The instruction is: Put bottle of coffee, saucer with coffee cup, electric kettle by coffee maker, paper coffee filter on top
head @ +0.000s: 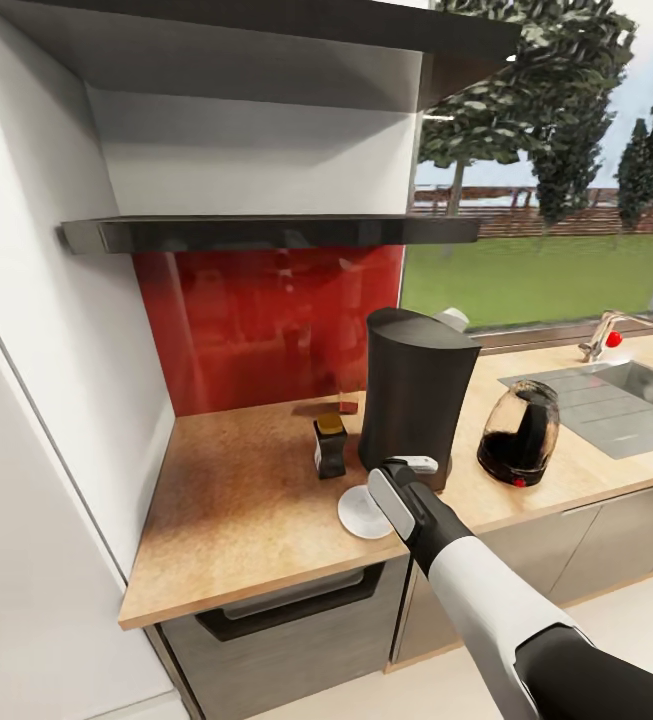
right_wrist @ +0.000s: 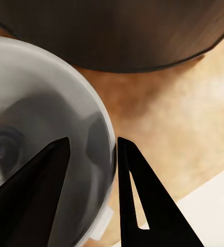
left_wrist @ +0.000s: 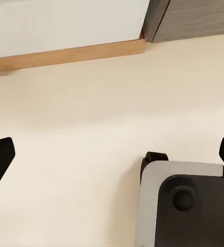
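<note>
The dark coffee maker (head: 416, 395) stands on the wooden countertop (head: 236, 510), with something pale (head: 453, 318) showing at its top rear. The small dark bottle of coffee (head: 330, 445) stands just left of it. The glass electric kettle (head: 519, 433) sits to its right. A white saucer (head: 359, 513) lies flat on the counter in front of the coffee maker. My right gripper (head: 384, 500) is at the saucer's edge; in the right wrist view its fingers (right_wrist: 143, 200) straddle the saucer (right_wrist: 40, 113) rim, not shut on it. My left gripper (left_wrist: 112, 154) hangs open over the floor.
A sink (head: 606, 400) with a tap (head: 606, 335) is set into the counter at the right. Dark shelves (head: 266, 232) hang above a red backsplash (head: 266, 320). A white wall (head: 56, 350) closes the left side. An oven front (head: 286, 610) sits below the counter edge.
</note>
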Available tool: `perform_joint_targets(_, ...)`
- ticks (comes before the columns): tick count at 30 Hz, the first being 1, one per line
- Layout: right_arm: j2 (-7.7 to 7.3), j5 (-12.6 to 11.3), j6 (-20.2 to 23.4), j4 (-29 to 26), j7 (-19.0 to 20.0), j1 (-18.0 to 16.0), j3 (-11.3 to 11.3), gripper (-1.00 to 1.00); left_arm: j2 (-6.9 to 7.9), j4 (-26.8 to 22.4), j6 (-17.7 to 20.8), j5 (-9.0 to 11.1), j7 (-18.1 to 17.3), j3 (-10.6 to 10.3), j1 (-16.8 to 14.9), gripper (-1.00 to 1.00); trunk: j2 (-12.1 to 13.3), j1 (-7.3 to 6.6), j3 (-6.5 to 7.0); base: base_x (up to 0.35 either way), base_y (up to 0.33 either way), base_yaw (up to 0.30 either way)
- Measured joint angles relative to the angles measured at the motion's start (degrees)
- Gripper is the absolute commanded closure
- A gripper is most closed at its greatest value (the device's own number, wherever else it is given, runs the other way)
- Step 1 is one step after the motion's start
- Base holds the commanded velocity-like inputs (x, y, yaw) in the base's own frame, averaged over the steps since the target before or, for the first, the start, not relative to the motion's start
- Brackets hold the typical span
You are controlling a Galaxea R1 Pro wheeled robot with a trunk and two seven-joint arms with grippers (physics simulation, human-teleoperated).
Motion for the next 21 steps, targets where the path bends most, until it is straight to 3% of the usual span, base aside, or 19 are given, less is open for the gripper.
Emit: perform_joint_targets(21,0.00,0.0,0.0,0.0,0.0,0.0,0.0,1.00,0.00,0.0,0.0,0.0,0.0,-0.1,0.0,-1.00,0.0,0.00,0.00,-0.005,0.015,0.000)
